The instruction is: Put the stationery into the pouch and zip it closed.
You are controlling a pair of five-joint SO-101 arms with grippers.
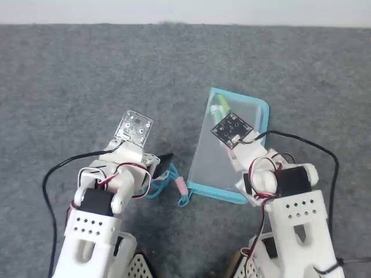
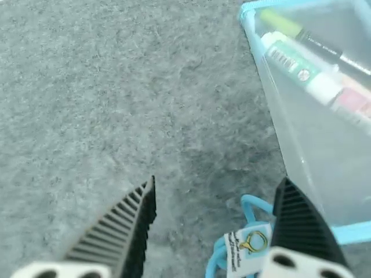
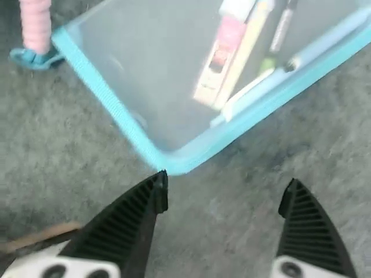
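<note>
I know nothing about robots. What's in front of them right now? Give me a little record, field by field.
Surface: grey carpet-like table
Pouch: clear, teal-edged, lying flat; whether it is zipped, cannot tell
Stationery: pens and markers, inside the pouch
Cord: teal loop with a pink bead, at the pouch's corner
Left gripper: open, by the cord
Right gripper: open, beside a pouch corner

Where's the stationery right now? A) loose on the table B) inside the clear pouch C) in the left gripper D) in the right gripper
B: the stationery shows through the clear wall of the pouch, and the left gripper and right gripper are both open and empty.
</note>
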